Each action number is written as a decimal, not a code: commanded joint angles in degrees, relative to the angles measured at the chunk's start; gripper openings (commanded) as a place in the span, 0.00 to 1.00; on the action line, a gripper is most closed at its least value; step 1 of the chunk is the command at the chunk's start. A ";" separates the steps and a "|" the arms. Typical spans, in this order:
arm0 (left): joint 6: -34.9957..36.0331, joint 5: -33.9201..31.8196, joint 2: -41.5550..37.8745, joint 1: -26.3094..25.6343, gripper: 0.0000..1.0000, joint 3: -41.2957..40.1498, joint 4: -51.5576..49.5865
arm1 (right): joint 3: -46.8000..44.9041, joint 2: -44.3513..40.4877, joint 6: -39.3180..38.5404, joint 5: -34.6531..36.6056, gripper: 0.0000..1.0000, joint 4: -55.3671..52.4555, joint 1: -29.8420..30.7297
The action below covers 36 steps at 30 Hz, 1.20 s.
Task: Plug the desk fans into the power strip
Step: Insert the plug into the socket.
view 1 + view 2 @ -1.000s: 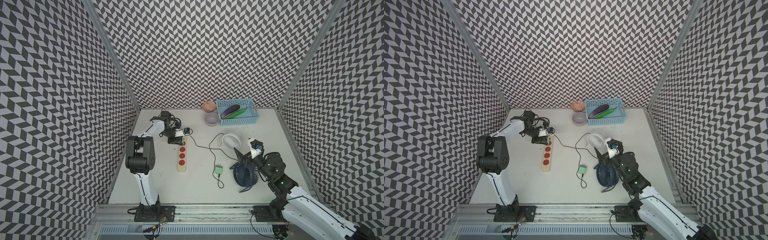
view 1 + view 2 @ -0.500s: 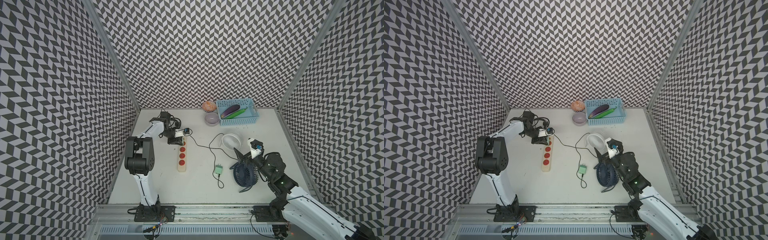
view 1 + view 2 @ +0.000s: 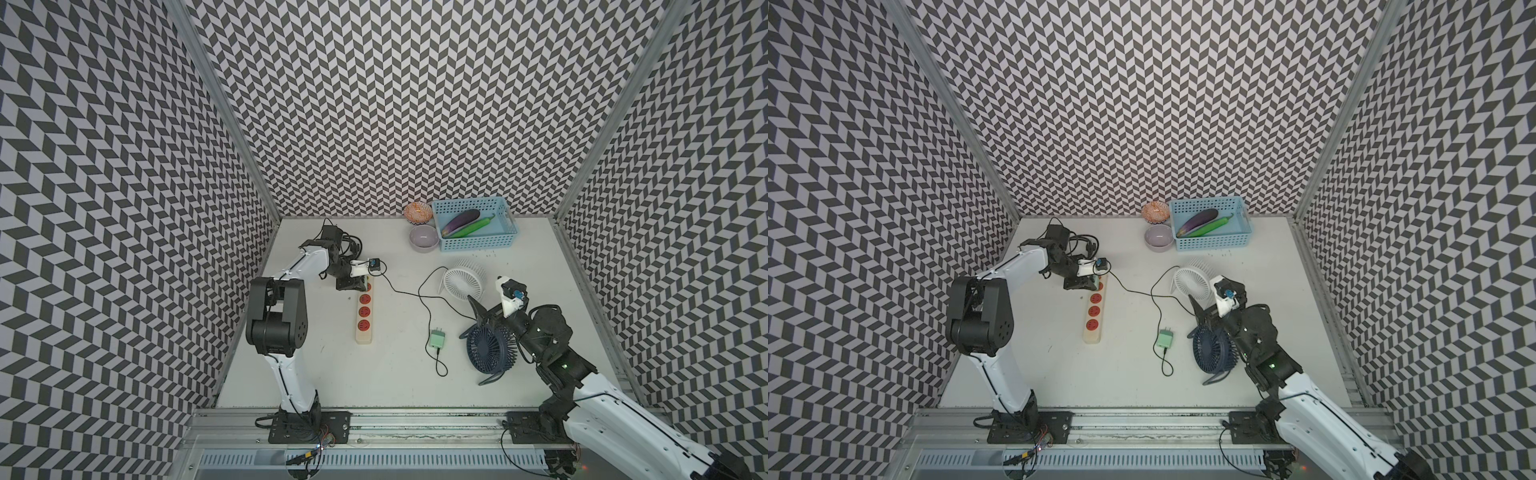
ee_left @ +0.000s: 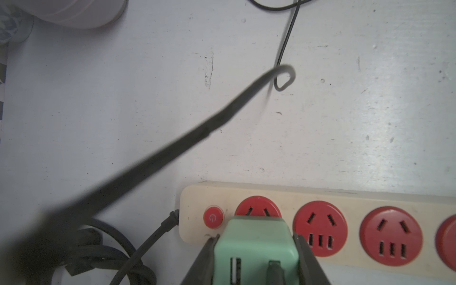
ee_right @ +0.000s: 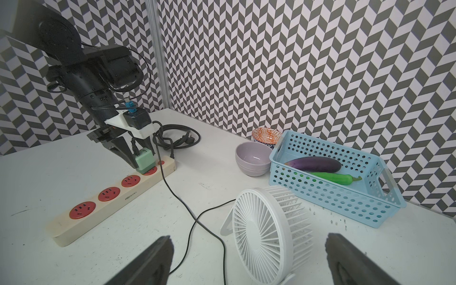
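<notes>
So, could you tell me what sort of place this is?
Most likely a robot test cell, not a home: chevron-patterned panels wall in a white table, and the left arm and right arm are mounted on an aluminium rail.

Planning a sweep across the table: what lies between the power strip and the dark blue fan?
A loose green adapter with its thin black cable lies between the power strip and the dark blue fan; both top views show it.

Left hand [image 4: 255, 261] pinches green plug [image 4: 256, 243] over power strip [image 4: 345, 195].
</notes>
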 commanded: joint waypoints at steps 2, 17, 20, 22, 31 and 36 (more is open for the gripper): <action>-0.71 -6.57 8.32 -2.10 0.00 -0.80 -0.90 | -0.75 -0.74 0.39 -0.03 1.00 3.09 -0.18; -2.25 -1.41 0.03 -1.99 0.33 0.59 -1.20 | -0.93 -2.40 0.41 -0.62 1.00 3.26 -0.16; -2.07 -0.37 -2.33 -2.22 0.41 0.59 -0.86 | -0.91 -2.42 0.48 -0.85 1.00 3.48 -0.16; -1.99 0.47 -3.83 -2.21 0.49 0.60 -0.54 | -1.03 -2.58 0.49 -0.86 1.00 3.52 -0.16; -2.44 2.91 -9.37 -2.20 1.00 0.28 -0.19 | -1.07 -2.86 0.48 -0.85 1.00 3.35 -0.16; -4.20 4.27 -13.49 -2.20 1.00 -1.57 0.57 | -1.07 -2.85 0.58 -0.92 1.00 3.35 -0.16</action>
